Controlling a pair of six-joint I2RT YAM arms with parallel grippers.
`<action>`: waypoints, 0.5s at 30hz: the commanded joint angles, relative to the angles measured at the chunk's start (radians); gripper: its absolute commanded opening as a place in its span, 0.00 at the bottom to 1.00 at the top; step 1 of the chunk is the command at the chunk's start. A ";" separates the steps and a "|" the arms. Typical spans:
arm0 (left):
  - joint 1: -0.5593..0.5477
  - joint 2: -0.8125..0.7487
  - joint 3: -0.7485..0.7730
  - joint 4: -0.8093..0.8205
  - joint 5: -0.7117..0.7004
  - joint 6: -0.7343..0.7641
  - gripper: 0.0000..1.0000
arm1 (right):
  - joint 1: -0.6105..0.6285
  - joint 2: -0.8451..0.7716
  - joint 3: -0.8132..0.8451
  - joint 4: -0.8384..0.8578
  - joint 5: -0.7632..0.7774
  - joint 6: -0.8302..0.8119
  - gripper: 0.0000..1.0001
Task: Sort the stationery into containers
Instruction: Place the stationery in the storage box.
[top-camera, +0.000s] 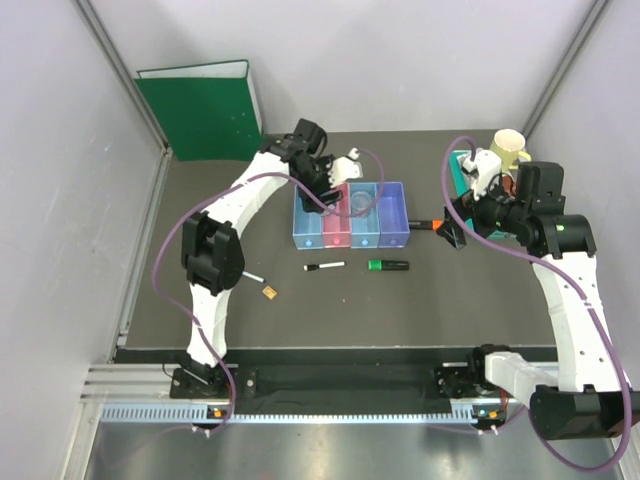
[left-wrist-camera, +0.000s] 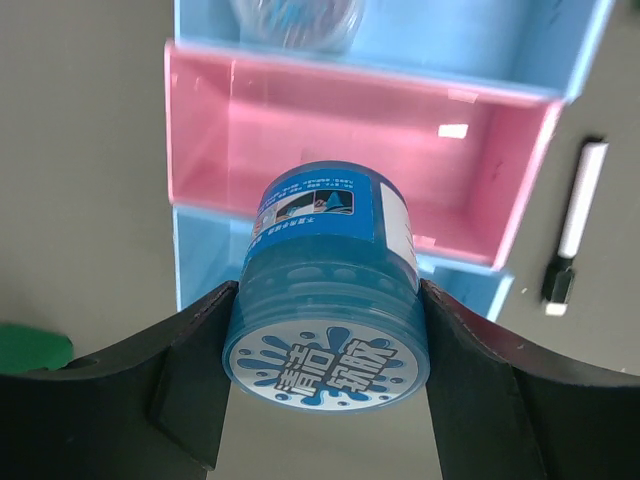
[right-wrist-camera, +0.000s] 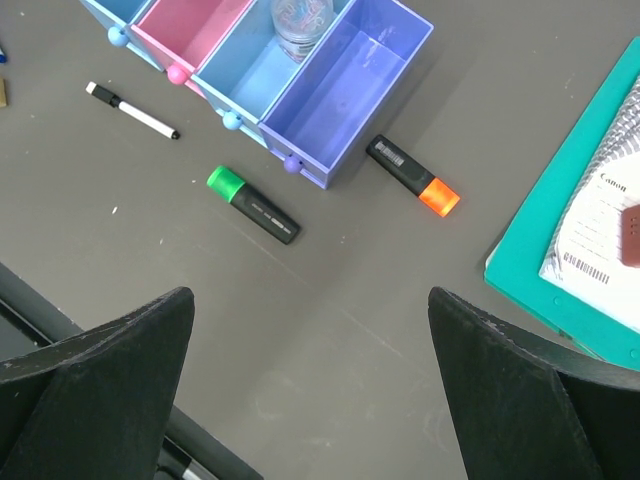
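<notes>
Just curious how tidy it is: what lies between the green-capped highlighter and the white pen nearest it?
Nothing: in the top view, only bare table separates the green-capped highlighter from that white pen.

- jar (left-wrist-camera: 325, 300): translucent blue; lid white with blue splash lettering
- bins (right-wrist-camera: 345, 100): light blue, pink, light blue, purple
- green-capped highlighter (right-wrist-camera: 252, 203): black body
- orange-capped highlighter (right-wrist-camera: 413, 176): black body
- pen (right-wrist-camera: 132, 110): white, black cap
- tray (right-wrist-camera: 545, 255): teal
</notes>
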 joint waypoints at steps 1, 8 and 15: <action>-0.039 0.007 0.125 0.054 0.013 0.021 0.00 | -0.004 -0.026 0.015 0.000 0.016 -0.019 1.00; -0.059 0.153 0.280 0.018 -0.058 0.086 0.00 | -0.004 -0.049 0.001 -0.017 0.026 -0.029 1.00; -0.061 0.191 0.261 0.031 -0.116 0.127 0.00 | -0.005 -0.050 -0.002 -0.016 0.019 -0.022 1.00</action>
